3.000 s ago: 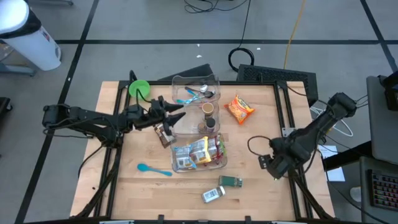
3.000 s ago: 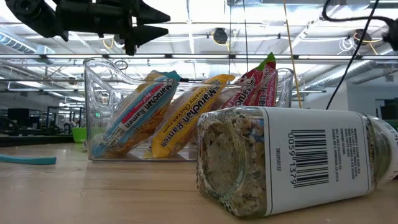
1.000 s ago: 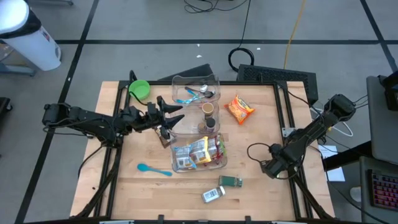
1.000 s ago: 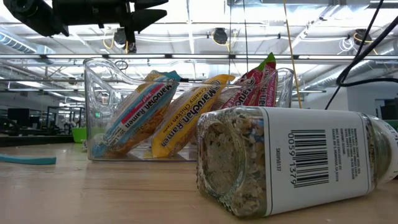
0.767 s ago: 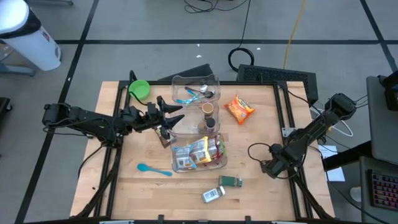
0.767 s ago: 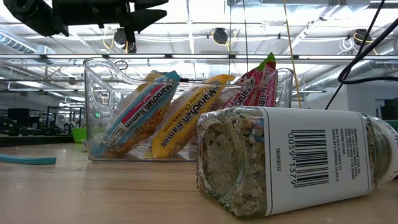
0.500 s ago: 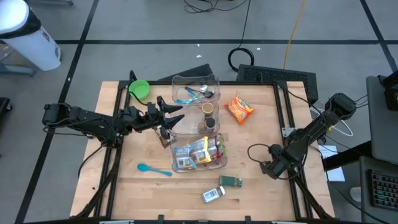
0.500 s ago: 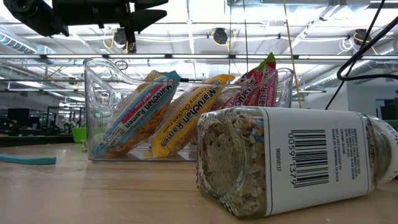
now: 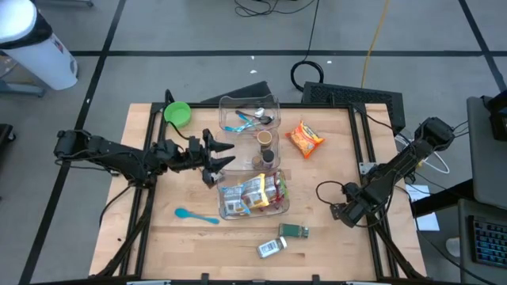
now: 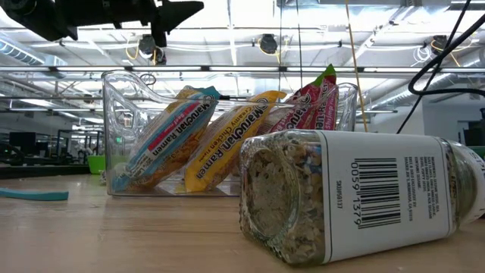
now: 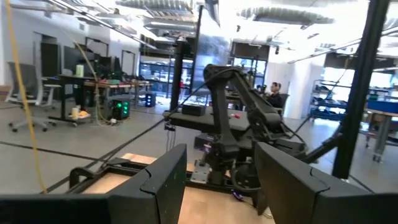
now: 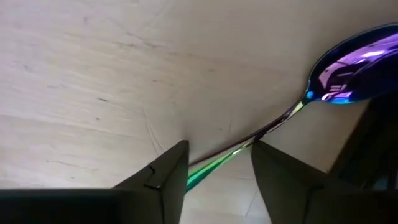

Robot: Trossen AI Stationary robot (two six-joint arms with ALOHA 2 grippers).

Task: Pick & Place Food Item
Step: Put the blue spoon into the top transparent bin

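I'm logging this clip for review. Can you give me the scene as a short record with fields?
left gripper: open, holding nothing, raised beside the ramen bin
right gripper: low over the table's right edge, fingers on either side of an iridescent spoon
ramen bin: clear, holds ramen packets
utensil bin: clear, at the far side
loose food: orange snack bag; seasoning jar lying on its side
other: green bowl, blue spoon

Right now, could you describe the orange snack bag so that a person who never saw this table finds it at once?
Start at the wooden table and find the clear bin of cutlery at its far edge. Just to the right of that bin, the orange snack bag lies flat on bare wood, alone. The other packets all stand inside the clear bin of ramen.
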